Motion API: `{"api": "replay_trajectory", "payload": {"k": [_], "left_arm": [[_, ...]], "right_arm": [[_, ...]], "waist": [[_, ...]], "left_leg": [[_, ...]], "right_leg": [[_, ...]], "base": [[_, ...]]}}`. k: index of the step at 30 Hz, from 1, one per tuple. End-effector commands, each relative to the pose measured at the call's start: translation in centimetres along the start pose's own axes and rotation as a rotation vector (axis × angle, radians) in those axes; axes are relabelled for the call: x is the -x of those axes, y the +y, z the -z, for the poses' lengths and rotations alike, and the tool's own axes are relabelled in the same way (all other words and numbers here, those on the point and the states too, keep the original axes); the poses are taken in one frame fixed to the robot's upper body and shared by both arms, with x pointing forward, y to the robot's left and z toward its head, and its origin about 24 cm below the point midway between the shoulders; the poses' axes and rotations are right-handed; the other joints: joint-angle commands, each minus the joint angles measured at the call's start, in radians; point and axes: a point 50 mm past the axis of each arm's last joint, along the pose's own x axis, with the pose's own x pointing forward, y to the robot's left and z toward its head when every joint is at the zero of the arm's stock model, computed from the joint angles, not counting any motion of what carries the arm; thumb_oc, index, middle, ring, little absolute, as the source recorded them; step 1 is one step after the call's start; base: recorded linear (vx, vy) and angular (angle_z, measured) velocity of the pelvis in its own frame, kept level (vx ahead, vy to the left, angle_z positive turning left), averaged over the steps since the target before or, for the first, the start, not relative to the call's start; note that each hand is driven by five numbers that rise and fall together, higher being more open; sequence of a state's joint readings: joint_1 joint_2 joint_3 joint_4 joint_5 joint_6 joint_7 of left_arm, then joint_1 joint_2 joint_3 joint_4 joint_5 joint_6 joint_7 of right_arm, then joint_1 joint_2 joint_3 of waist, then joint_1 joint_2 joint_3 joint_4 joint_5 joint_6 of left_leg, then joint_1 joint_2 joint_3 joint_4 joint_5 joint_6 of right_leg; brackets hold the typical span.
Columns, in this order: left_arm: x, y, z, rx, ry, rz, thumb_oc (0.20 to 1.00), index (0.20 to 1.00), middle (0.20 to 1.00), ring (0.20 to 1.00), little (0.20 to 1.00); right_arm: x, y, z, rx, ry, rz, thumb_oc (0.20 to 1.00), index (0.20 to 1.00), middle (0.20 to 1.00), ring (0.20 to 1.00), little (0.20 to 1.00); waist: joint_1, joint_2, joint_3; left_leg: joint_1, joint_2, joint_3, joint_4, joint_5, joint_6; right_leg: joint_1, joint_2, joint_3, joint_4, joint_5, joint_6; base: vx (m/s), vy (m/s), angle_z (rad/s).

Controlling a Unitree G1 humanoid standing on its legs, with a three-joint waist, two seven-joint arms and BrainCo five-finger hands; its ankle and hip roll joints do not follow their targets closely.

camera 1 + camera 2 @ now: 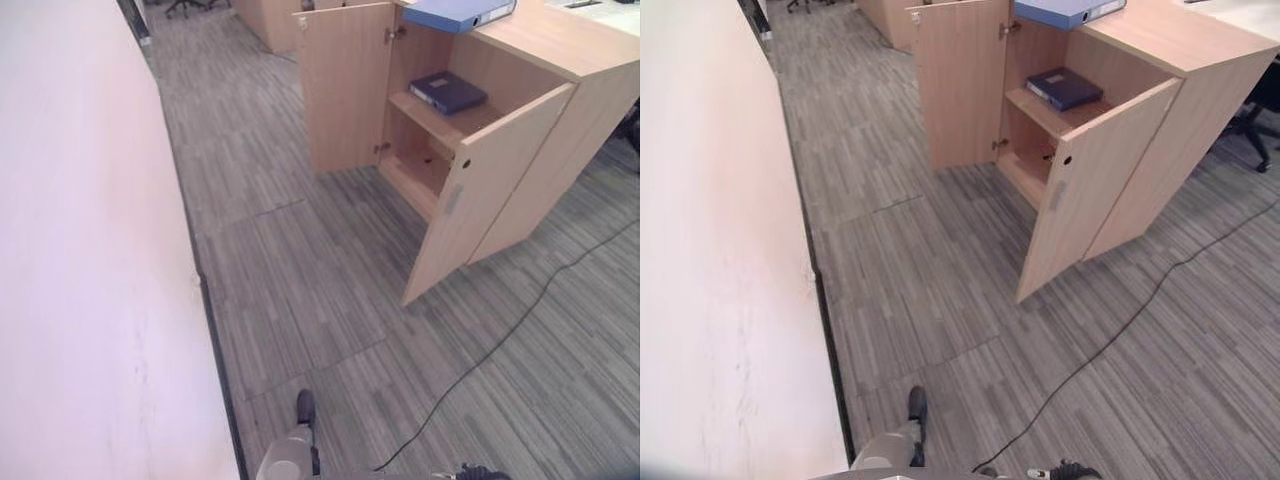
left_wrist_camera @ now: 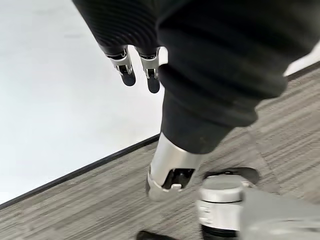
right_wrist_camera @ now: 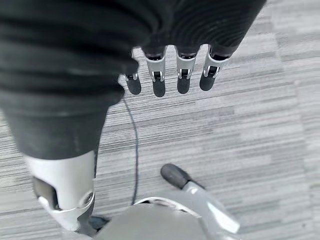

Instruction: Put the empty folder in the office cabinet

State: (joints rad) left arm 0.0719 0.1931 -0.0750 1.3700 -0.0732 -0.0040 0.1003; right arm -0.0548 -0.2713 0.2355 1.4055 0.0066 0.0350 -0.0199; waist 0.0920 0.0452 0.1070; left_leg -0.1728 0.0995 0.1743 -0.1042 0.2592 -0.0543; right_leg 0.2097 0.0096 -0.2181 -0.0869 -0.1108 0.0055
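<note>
The wooden office cabinet (image 1: 560, 50) stands at the upper right with both doors swung open. A dark blue folder (image 1: 448, 92) lies flat on its upper shelf. A light blue folder (image 1: 460, 12) lies on the cabinet's top. The lower shelf (image 1: 425, 170) holds nothing that I can see. My left hand (image 2: 135, 70) hangs low beside the white wall, fingers straight and holding nothing. My right hand (image 3: 170, 75) hangs over the grey carpet, fingers straight and holding nothing. Both hands are far from the cabinet.
A white wall (image 1: 80, 250) runs along the whole left side. The cabinet's right door (image 1: 480, 190) juts out towards me over the carpet, and its left door (image 1: 345, 85) stands wide open. A black office chair (image 1: 1260, 120) stands beyond the cabinet on the right. Grey carpet lies between me and the cabinet.
</note>
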Motion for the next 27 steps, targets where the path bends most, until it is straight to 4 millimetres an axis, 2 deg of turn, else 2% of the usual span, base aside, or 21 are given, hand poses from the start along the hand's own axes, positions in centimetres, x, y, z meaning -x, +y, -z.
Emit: {"api": "replay_trajectory", "payload": {"k": [1, 4, 5, 6, 7, 8, 9, 10, 11, 12, 13, 14, 15, 16, 17, 18, 21, 22, 23, 25, 27], "left_arm": [[-0.1, 0.4, -0.9, 0.030, -0.032, -0.026, 1.000, 1.000, 1.000, 1.000, 1.000], [-0.1, 0.6, -1.7, 0.041, -0.056, -0.034, 1.000, 1.000, 1.000, 1.000, 1.000], [-0.1, 0.5, -2.0, 0.040, -0.063, -0.033, 1.000, 1.000, 1.000, 1.000, 1.000], [-0.1, 0.5, -2.0, 0.040, -0.063, -0.032, 1.000, 1.000, 1.000, 1.000, 1.000], [-0.1, 0.5, -2.4, 0.038, -0.073, -0.030, 1.000, 1.000, 1.000, 1.000, 1.000], [-0.1, 0.5, -3.0, 0.027, -0.091, -0.028, 1.000, 1.000, 1.000, 1.000, 1.000], [-0.1, 0.5, -3.0, 0.027, -0.091, -0.028, 1.000, 1.000, 1.000, 1.000, 1.000], [-0.1, 0.6, -3.5, -0.012, -0.108, -0.025, 1.000, 1.000, 1.000, 1.000, 1.000], [-0.1, 0.7, -3.6, -0.028, -0.112, -0.025, 1.000, 1.000, 1.000, 1.000, 1.000], [-0.1, 0.7, -3.6, -0.028, -0.112, -0.026, 1.000, 1.000, 1.000, 1.000, 1.000], [-0.1, 0.9, -4.2, -0.066, -0.130, -0.027, 1.000, 1.000, 1.000, 1.000, 1.000], [-0.1, 0.8, -4.2, -0.065, -0.131, -0.027, 1.000, 1.000, 1.000, 1.000, 1.000], [-0.1, 1.0, -4.7, -0.092, -0.150, -0.031, 1.000, 1.000, 1.000, 1.000, 1.000], [-0.1, 1.0, -4.8, -0.091, -0.150, -0.031, 1.000, 1.000, 1.000, 1.000, 1.000], [-0.1, 0.9, -4.8, -0.106, -0.154, -0.028, 1.000, 1.000, 1.000, 1.000, 1.000], [-0.1, 0.8, -4.6, -0.134, -0.147, -0.019, 1.000, 1.000, 1.000, 1.000, 1.000], [-0.1, 0.7, -4.1, -0.163, -0.134, -0.006, 1.000, 1.000, 1.000, 1.000, 1.000], [-0.1, 0.7, -3.7, -0.179, -0.120, 0.001, 1.000, 1.000, 1.000, 1.000, 1.000], [-0.1, 0.7, -3.7, -0.178, -0.120, 0.001, 1.000, 1.000, 1.000, 1.000, 1.000], [-0.1, 0.8, -3.0, -0.188, -0.101, 0.008, 1.000, 1.000, 1.000, 1.000, 1.000], [-0.1, 0.8, -2.5, -0.188, -0.083, 0.014, 1.000, 1.000, 1.000, 1.000, 1.000]], "right_arm": [[0.0, 0.1, 0.3, 0.052, 0.029, -0.017, 1.000, 1.000, 1.000, 1.000, 1.000], [0.0, 0.3, -0.5, 0.072, 0.006, -0.029, 1.000, 1.000, 1.000, 1.000, 1.000], [0.0, 0.2, -1.0, 0.081, -0.009, -0.028, 1.000, 1.000, 1.000, 1.000, 1.000], [0.0, 0.2, -1.0, 0.081, -0.009, -0.027, 1.000, 1.000, 1.000, 1.000, 1.000], [0.0, 0.1, -1.7, 0.088, -0.031, -0.026, 1.000, 1.000, 1.000, 1.000, 1.000], [0.0, -0.1, -3.1, 0.102, -0.072, -0.020, 1.000, 1.000, 1.000, 1.000, 1.000], [0.0, -0.1, -3.1, 0.102, -0.073, -0.020, 1.000, 1.000, 1.000, 1.000, 1.000], [0.1, -0.2, -4.8, 0.112, -0.128, -0.014, 1.000, 1.000, 1.000, 1.000, 1.000], [0.2, 0.0, -5.5, 0.114, -0.152, -0.015, 1.000, 1.000, 1.000, 1.000, 1.000], [0.2, 0.0, -5.5, 0.114, -0.152, -0.015, 1.000, 1.000, 1.000, 1.000, 1.000], [0.4, 0.0, -7.0, 0.102, -0.201, -0.010, 1.000, 1.000, 1.000, 1.000, 1.000], [0.4, 0.0, -7.0, 0.102, -0.202, -0.010, 1.000, 1.000, 1.000, 1.000, 1.000], [0.6, -0.1, -8.4, 0.083, -0.247, -0.011, 1.000, 1.000, 1.000, 1.000, 1.000], [0.6, -0.1, -8.5, 0.083, -0.247, -0.010, 1.000, 1.000, 1.000, 1.000, 1.000], [0.7, 0.0, -9.1, 0.081, -0.265, -0.014, 1.000, 1.000, 1.000, 1.000, 1.000], [0.9, 0.2, -9.7, 0.087, -0.282, -0.021, 1.000, 1.000, 1.000, 1.000, 1.000], [1.2, 0.7, -10.8, 0.129, -0.326, -0.036, 1.000, 1.000, 1.000, 1.000, 1.000], [1.3, 0.9, -11.3, 0.137, -0.342, -0.043, 1.000, 1.000, 1.000, 1.000, 1.000], [1.3, 0.9, -11.2, 0.138, -0.342, -0.043, 1.000, 1.000, 1.000, 1.000, 1.000], [1.3, 1.1, -11.5, 0.151, -0.351, -0.049, 1.000, 1.000, 1.000, 1.000, 1.000], [1.3, 1.1, -11.5, 0.160, -0.350, -0.052, 1.000, 1.000, 1.000, 1.000, 1.000]], "waist": [[0.011, -0.028, -0.035], [0.024, -0.047, -0.065], [0.032, -0.052, -0.073], [0.033, -0.051, -0.075], [0.039, -0.055, -0.079], [0.040, -0.052, -0.070], [0.041, -0.053, -0.070], [0.040, -0.056, -0.052], [0.039, -0.049, -0.047], [0.039, -0.054, -0.044], [0.029, -0.048, -0.027], [0.029, -0.048, -0.026], [-0.001, -0.030, 0.011], [-0.001, -0.028, 0.014], [-0.017, -0.022, 0.038], [-0.030, -0.032, 0.058], [-0.043, -0.064, 0.077], [-0.053, -0.093, 0.079], [-0.054, -0.091, 0.079], [-0.056, -0.115, 0.076], [-0.053, -0.124, 0.068]], "left_leg": [[-0.051, -0.043, -0.030, 0.017, -0.059, -0.032], [-0.004, -0.108, -0.019, 0.017, -0.121, 0.008], [0.014, -0.129, -0.014, 0.017, -0.140, 0.022], [0.012, -0.127, -0.013, 0.017, -0.139, 0.023], [0.034, -0.151, -0.010, 0.017, -0.160, 0.039], [0.082, -0.192, -0.009, 0.017, -0.190, 0.068], [0.082, -0.192, -0.007, 0.017, -0.190, 0.068], [0.135, -0.232, -0.009, 0.017, -0.243, 0.089], [0.150, -0.229, -0.002, 0.017, -0.254, 0.095], [0.153, -0.236, -0.002, 0.017, -0.259, 0.096], [0.184, -0.224, -0.005, 0.017, -0.278, 0.097], [0.184, -0.222, -0.004, 0.017, -0.279, 0.096], [0.222, -0.199, -0.029, 0.017, -0.269, 0.092], [0.225, -0.196, -0.029, 0.017, -0.270, 0.090], [0.251, -0.191, -0.041, 0.017, -0.268, 0.088], [0.277, -0.199, -0.060, 0.017, -0.261, 0.091], [0.329, -0.229, -0.106, 0.017, -0.288, 0.088], [0.346, -0.261, -0.138, 0.017, -0.297, 0.094], [0.347, -0.259, -0.139, 0.017, -0.298, 0.094], [0.359, -0.282, -0.170, 0.017, -0.311, 0.099], [0.366, -0.289, -0.182, 0.017, -0.320, 0.102]], "right_leg": [[0.025, -0.142, -0.056, 0.000, 0.021, 0.134], [0.025, -0.255, -0.064, 0.060, 0.054, 0.177], [0.011, -0.296, -0.067, 0.105, 0.093, 0.189], [0.008, -0.294, -0.066, 0.104, 0.095, 0.188], [-0.013, -0.338, -0.069, 0.170, 0.150, 0.196], [-0.070, -0.412, -0.073, 0.338, 0.270, 0.183], [-0.072, -0.413, -0.071, 0.340, 0.269, 0.184], [-0.104, -0.489, -0.103, 0.504, 0.337, 0.183], [-0.132, -0.512, -0.137, 0.551, 0.358, 0.180], [-0.137, -0.521, -0.129, 0.566, 0.352, 0.187], [-0.208, -0.514, -0.158, 0.619, 0.330, 0.176], [-0.210, -0.513, -0.158, 0.621, 0.327, 0.174], [-0.293, -0.426, -0.137, 0.577, 0.262, 0.147], [-0.288, -0.422, -0.139, 0.575, 0.261, 0.145], [-0.325, -0.364, -0.117, 0.535, 0.242, 0.136], [-0.357, -0.283, -0.101, 0.404, 0.275, 0.125], [-0.393, -0.185, -0.097, 0.225, 0.338, 0.141], [-0.428, -0.150, -0.091, 0.156, 0.400, 0.163], [-0.424, -0.148, -0.093, 0.152, 0.402, 0.163], [-0.427, -0.122, -0.091, 0.088, 0.439, 0.174], [-0.411, -0.119, -0.096, 0.061, 0.452, 0.175]], "base": [[0.28, 0.285, -0.05], [0.27, 0.323, 0.11], [0.18, 0.223, -0.11], [0.14, 0.202, -0.29], [0.16, 0.328, -0.34], [0.16, 0.328, -0.34], [0.29, 0.469, -0.03], [0.24, 0.344, 0.05], [0.24, 0.347, 0.21], [0.15, 0.185, 0.21], [0.10, 0.080, 0.21], [0.17, 0.020, 0.08], [0.07, -0.069, 0.10], [0.11, -0.080, 0.32], [0.06, -0.082, 0.84], [0.11, -0.103, 1.04], [0.17, -0.079, 0.78], [0.18, -0.031, 0.35], [0.16, -0.035, 0.18], [0.12, -0.044, 0.38], [0.15, -0.066, 0.55]]}}
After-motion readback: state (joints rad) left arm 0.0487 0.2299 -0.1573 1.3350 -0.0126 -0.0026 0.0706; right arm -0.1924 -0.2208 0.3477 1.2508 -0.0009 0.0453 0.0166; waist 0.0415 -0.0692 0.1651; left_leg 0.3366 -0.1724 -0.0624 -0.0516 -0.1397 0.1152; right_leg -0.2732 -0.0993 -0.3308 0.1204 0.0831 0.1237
